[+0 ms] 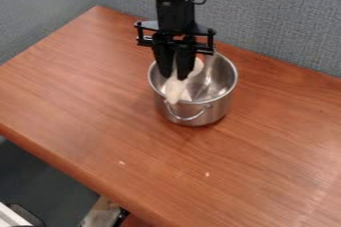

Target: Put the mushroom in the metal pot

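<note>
The metal pot (206,110) stands upright on the wooden table, a little behind its middle, with a small loop handle on its front wall. My gripper hangs straight above the pot's left half with its dark fingers close together. A small cream-white shape just under the fingertips, over the pot, looks like the mushroom (177,90). The gripper is shut on it. The fingers hide its upper part.
The brown wooden table (94,102) extends to the left and the front, with its front edge running diagonally at the lower left. A grey wall lies close behind the pot. The floor shows below the table edge.
</note>
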